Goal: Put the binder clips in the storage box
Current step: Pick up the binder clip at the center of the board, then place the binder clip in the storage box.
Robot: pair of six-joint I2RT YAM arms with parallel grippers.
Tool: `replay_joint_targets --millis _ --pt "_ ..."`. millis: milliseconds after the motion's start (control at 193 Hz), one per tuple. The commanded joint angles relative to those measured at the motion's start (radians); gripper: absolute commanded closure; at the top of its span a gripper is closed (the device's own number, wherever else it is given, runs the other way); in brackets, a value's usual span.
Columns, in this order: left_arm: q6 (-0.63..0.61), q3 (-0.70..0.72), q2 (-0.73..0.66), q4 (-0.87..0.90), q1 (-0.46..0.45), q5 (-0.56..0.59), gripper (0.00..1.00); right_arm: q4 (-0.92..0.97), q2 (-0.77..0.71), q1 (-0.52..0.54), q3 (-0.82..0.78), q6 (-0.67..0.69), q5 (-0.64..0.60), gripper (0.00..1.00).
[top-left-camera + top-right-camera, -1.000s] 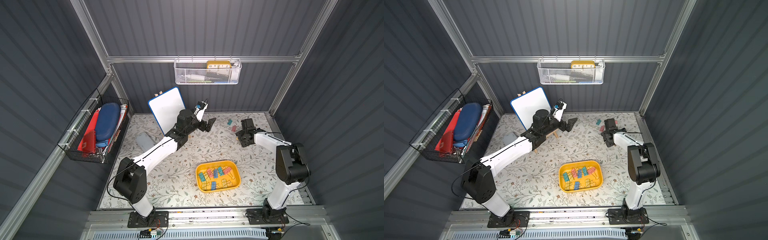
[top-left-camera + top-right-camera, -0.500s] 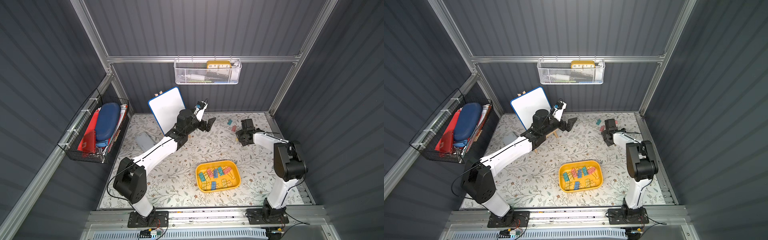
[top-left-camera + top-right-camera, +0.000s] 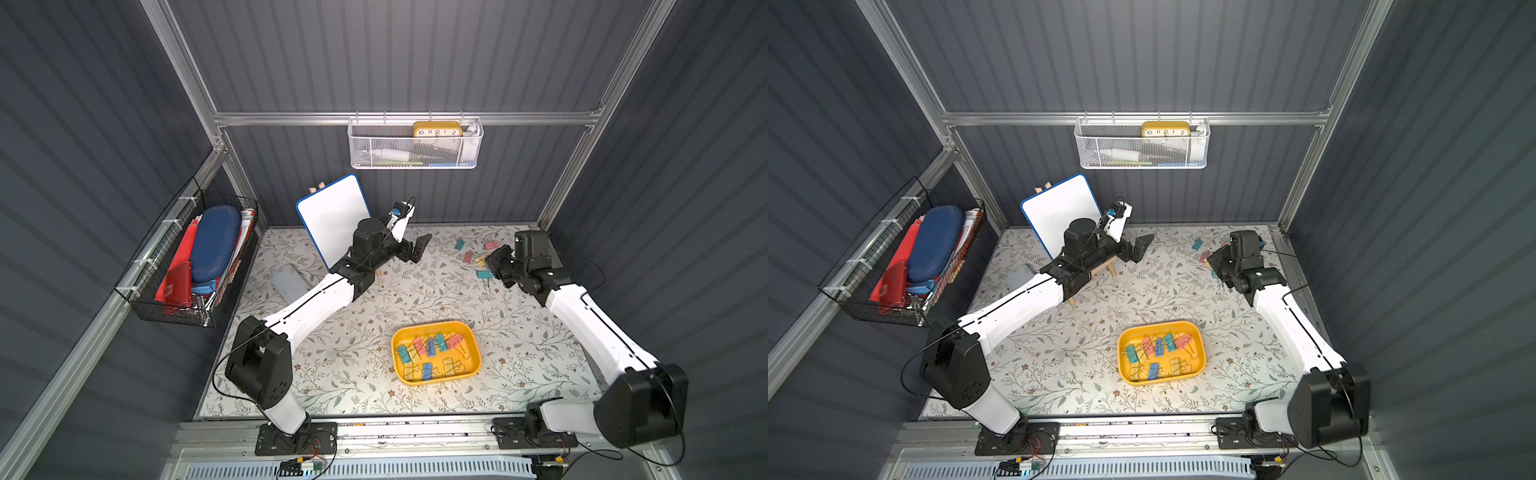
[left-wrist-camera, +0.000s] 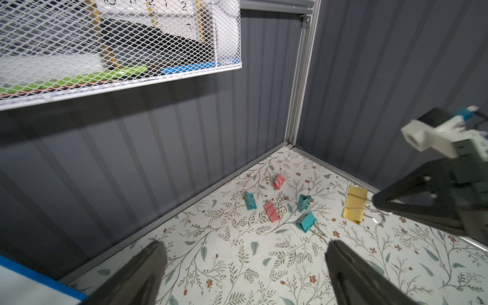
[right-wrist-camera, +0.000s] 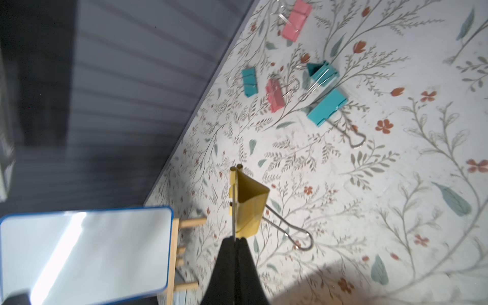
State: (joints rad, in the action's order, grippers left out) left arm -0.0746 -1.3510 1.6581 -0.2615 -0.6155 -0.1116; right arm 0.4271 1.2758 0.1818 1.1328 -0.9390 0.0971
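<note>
A black wire basket (image 3: 174, 316) hung on the left wall, holding a blue case (image 3: 214, 241) and some red items (image 3: 178, 278). To its right a small grey lidded box (image 3: 291, 282) lay on the floral mat (image 3: 353, 353). Farther back, a whiteboard (image 3: 332, 216) stood on a wooden easel (image 5: 182, 224) near the far wall.

The left arm reached out in front of the board. The left gripper (image 3: 417, 250) hung above the mat with its jaws spread wide and nothing between them. In the left wrist view only bare mat showed between its fingertips (image 4: 155, 253). High on the far wall was a white mesh basket (image 3: 415, 151) with a yellow clock (image 3: 436, 129) in it.

Right of centre, toward the near edge, the storage box (image 3: 477, 351) sat flat on the mat. Inside it lay a scatter of binder clips (image 3: 432, 347) in teal, blue, pink and yellow.

In the far right corner five loose clips (image 4: 272, 211), three teal and two pink, lay on the mat, well apart from the storage box. Just beside them the right gripper (image 5: 236, 240) was pinched tight on one wire handle of a yellow clip (image 5: 249, 208). The clip's body stuck out beyond the tips and its second handle splayed to the side. I could not tell whether the clip was clear of the mat.
</note>
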Motion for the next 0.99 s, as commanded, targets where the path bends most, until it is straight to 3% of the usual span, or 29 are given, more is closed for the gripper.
replay_joint_targets --millis 0,145,279,383,708,983 --pt "-0.006 0.010 -0.025 -0.017 -0.001 -0.011 0.01 0.272 -0.057 0.070 -0.013 0.179 0.097 1.00" --pt "-0.005 0.008 -0.011 -0.021 -0.001 -0.014 0.01 0.499 -0.127 0.264 -0.014 0.207 0.095 1.00" --pt "-0.006 0.004 0.002 -0.027 -0.001 -0.019 0.01 0.716 -0.083 0.396 0.048 0.228 0.011 1.00" --pt "0.001 0.002 0.003 -0.030 0.000 -0.027 0.01 0.780 -0.026 0.462 0.070 0.251 -0.035 1.00" --pt "-0.002 0.002 0.004 -0.021 -0.001 -0.026 0.01 0.658 0.135 0.550 -0.009 0.286 -0.101 1.00" --pt "-0.004 0.007 -0.004 -0.018 -0.001 -0.014 0.01 0.521 0.197 0.584 -0.104 0.267 -0.058 1.00"
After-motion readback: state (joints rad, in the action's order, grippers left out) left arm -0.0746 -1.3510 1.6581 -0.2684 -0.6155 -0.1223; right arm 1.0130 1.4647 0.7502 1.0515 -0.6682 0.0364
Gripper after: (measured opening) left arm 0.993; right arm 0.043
